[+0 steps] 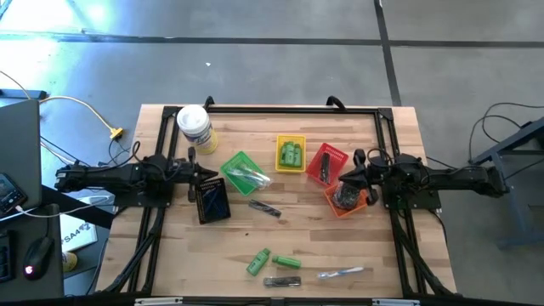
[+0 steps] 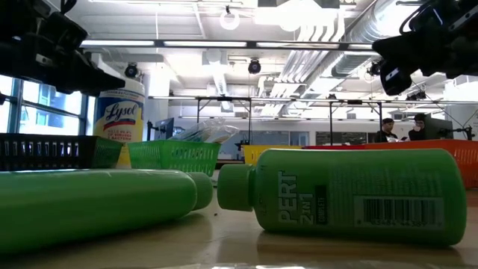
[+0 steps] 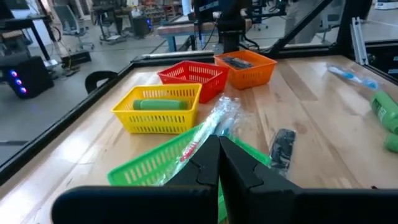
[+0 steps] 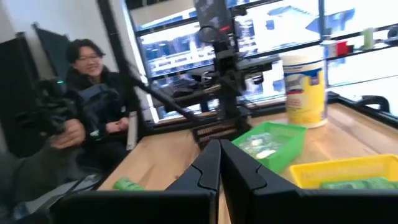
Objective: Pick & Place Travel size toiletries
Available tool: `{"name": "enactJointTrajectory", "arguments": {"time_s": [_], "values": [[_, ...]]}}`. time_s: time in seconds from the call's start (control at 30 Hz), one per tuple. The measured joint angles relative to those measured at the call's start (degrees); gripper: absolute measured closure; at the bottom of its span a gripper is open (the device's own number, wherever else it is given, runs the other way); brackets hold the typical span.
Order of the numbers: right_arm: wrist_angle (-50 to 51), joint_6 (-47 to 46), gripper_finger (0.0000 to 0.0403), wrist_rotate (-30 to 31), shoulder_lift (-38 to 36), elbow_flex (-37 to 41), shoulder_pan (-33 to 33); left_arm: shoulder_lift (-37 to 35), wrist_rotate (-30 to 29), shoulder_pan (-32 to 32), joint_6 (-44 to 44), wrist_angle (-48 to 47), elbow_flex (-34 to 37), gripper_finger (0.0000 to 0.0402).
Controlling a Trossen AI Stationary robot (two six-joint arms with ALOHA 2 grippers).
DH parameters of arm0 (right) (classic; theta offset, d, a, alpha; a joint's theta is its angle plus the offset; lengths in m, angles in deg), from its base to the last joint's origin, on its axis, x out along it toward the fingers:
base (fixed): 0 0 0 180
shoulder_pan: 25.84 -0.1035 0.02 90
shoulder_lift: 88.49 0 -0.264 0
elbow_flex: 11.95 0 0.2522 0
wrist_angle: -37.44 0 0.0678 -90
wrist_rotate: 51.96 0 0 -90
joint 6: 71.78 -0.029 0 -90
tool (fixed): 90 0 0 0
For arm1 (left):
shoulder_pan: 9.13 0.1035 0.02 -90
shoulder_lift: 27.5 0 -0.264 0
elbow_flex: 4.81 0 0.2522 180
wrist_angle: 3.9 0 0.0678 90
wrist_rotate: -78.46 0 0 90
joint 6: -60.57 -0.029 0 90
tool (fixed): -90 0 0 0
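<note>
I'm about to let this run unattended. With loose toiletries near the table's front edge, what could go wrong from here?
1. The two green bottles lie on their sides near the front edge; a nudge could roll them off.
2. The clear-wrapped piece looks thin and slippery, so a grasp may slip.
3. The baskets sit close together: the red basket is right beside the orange basket, so a drop could land in the wrong one.

The jar (image 2: pixel 119 113) reads "Lysol"; the nearest green bottle (image 2: pixel 358 196) reads "PERT 2in1".
</note>
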Motion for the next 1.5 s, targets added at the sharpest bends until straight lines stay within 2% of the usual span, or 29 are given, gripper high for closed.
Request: {"name": "enactJointTrajectory", "arguments": {"time_s": [0.2, 0.53, 0.77, 0.93, 1.2, 1.5], "values": [[0.01, 0.13, 0.04, 2.73, 1.19, -0.01, 0.0, -0.02, 2.2, -0.02, -0.75, 6.27, 0.08, 0.0401], [0.01, -0.42, 0.04, 2.81, 4.26, -0.01, -0.02, 0.02, 2.03, -0.02, 3.88, 6.22, 0.04, 0.0401], [-1.29, -1.45, 0.04, 2.78, 4.9, 0.0, -0.02, 0.02, 8.07, -0.02, 5.65, 2.87, 0.0, 0.0401], [-0.94, -0.18, 0.04, 2.88, 6.08, -0.01, -0.02, 0.02, 5.87, -0.02, 6.54, 2.97, -0.02, 0.0401], [-3.56, 0.17, 0.04, 3.14, 7.89, -0.01, -0.02, 0.02, -3.88, -0.02, 9.55, 3.27, -0.05, 0.0401], [-4.45, 0.2, 0.04, 3.05, 9.82, 0.0, -0.02, 0.02, -2.72, -0.02, 9.77, 3.49, -0.09, 0.0401]]}}
